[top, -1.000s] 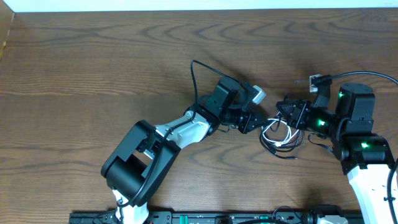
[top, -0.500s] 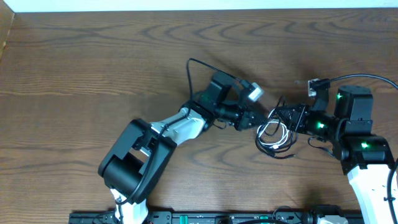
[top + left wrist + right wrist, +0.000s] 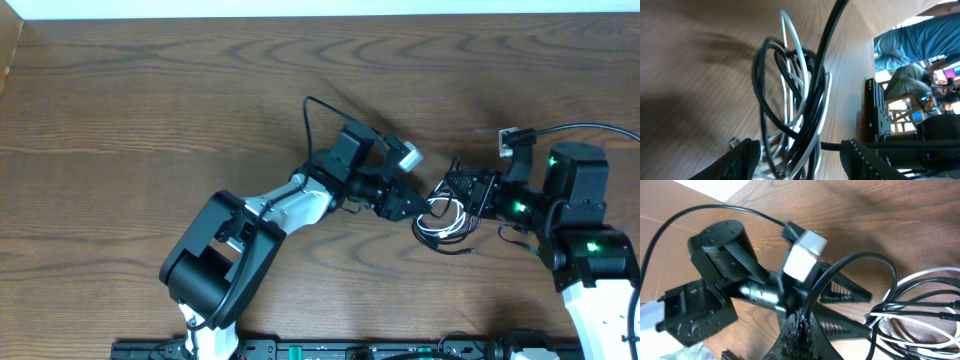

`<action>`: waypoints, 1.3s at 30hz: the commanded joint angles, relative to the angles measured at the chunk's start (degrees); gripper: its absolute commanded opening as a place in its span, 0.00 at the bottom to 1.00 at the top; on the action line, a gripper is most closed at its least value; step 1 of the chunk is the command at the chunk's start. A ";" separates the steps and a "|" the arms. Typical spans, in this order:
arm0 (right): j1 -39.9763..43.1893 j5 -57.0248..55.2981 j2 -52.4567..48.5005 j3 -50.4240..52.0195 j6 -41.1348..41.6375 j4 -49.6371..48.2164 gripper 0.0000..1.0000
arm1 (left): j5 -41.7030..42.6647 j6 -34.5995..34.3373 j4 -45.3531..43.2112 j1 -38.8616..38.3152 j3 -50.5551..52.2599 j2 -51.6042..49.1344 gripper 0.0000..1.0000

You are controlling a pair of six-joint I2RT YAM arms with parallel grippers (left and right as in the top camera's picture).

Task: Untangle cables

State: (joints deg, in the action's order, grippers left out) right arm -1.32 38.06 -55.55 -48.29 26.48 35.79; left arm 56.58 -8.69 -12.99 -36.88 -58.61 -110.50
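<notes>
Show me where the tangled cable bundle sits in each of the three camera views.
Overhead: the cable bundle lies right of centre, between the tips of the two arms.
Left wrist: the bundle fills the middle of the picture, top to bottom.
Right wrist: the bundle is at the right edge, in the lower half.
Shared landmark: the left gripper, right beside the bundle in all three views.

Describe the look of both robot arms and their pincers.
Both arms have black joints and white shells. The left arm carries a looping black wire and a white camera block; the right arm shows green lights. The left pincer and right pincer have black tapered fingers.
</notes>
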 commanded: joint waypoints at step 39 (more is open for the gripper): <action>-0.24 -3.67 -10.03 -1.09 -20.59 4.85 0.99 | 8.87 -6.62 10.91 22.03 -0.42 23.69 0.07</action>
State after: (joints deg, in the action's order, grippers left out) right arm -1.34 12.75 -65.76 -48.69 22.59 43.77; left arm 64.18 -15.25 -2.96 -15.09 -58.59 -87.74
